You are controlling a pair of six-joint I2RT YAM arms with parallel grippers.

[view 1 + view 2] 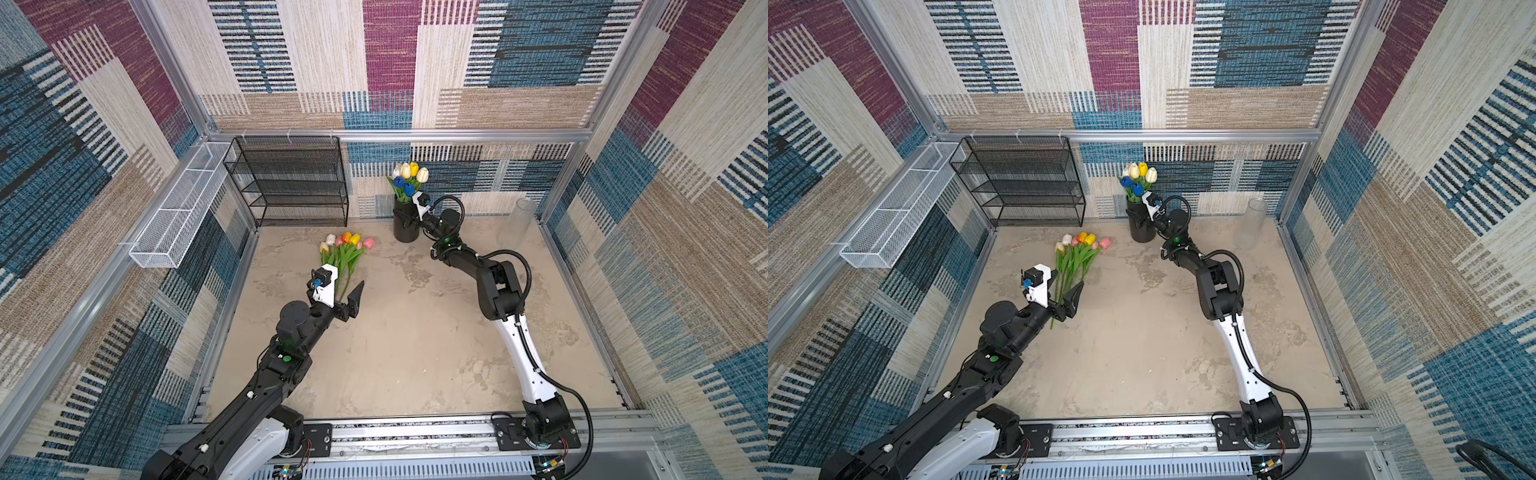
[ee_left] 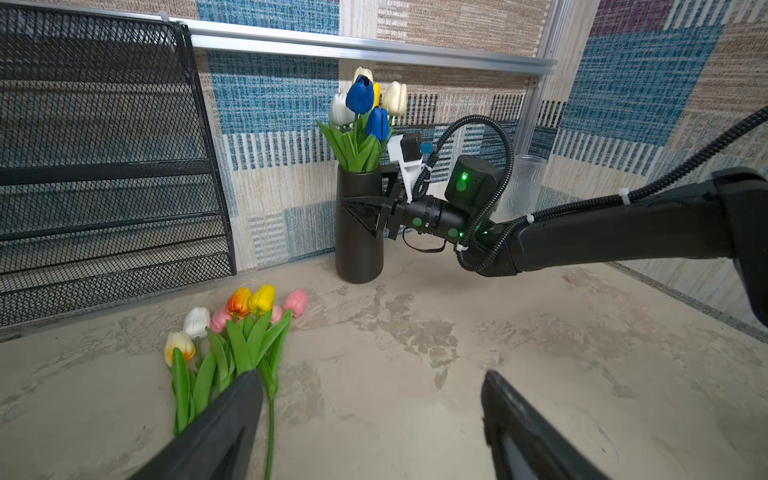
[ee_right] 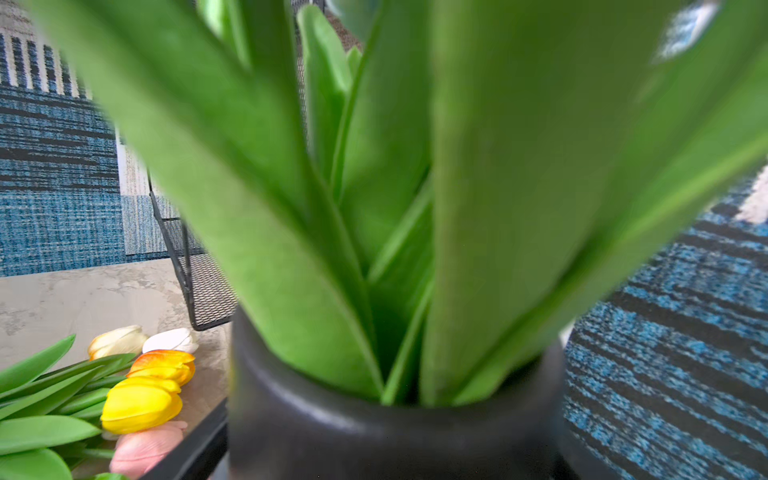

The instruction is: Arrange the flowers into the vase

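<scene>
A black vase (image 1: 405,228) (image 1: 1141,230) (image 2: 359,253) stands at the back middle of the table. It holds several flowers (image 1: 409,176) (image 1: 1139,176) (image 2: 368,104) with white, yellow and blue heads. Their leaves (image 3: 374,187) fill the right wrist view above the vase's rim (image 3: 374,428). My right gripper (image 1: 408,218) (image 1: 1144,218) (image 2: 359,210) is shut on the vase's body, a finger on either side. More flowers (image 1: 347,249) (image 1: 1077,249) (image 2: 237,324) (image 3: 141,403) lie bunched on the table. My left gripper (image 1: 347,291) (image 1: 1068,291) (image 2: 372,382) is open above their stems, holding nothing.
A black mesh shelf (image 1: 291,183) (image 2: 104,166) stands at the back left. A white mesh basket (image 1: 178,212) hangs on the left wall. A clear glass jar (image 1: 517,220) (image 1: 1250,222) stands in the back right corner. Patterned walls enclose the table.
</scene>
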